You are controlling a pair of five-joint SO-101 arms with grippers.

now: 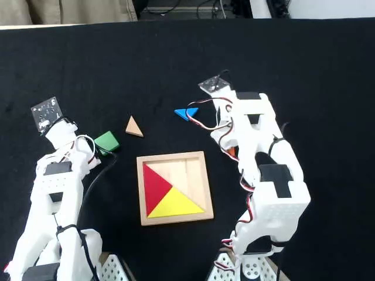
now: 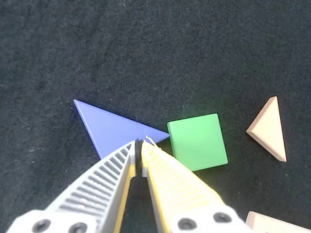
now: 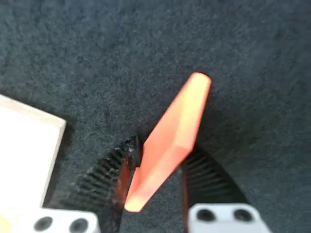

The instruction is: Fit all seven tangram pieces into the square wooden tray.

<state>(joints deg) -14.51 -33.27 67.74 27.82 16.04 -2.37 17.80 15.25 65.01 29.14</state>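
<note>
Both arms were white plastic with black motor blocks. A black cable trailed from the left arm (image 1: 55, 187), and red and white wires looped along the right arm (image 1: 263, 170). The left gripper (image 2: 139, 144) had ribbed fingers, one white and one yellow. The right gripper (image 3: 163, 150) had black ones above dark screw holes.

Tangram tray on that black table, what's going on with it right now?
The tray holds just the red triangle and yellow triangle. The right tool grips an orange piece, tilted, beside the tray. The left tool sits shut at the purple triangle, next to the green square. A tan triangle and a blue triangle lie loose.
</note>
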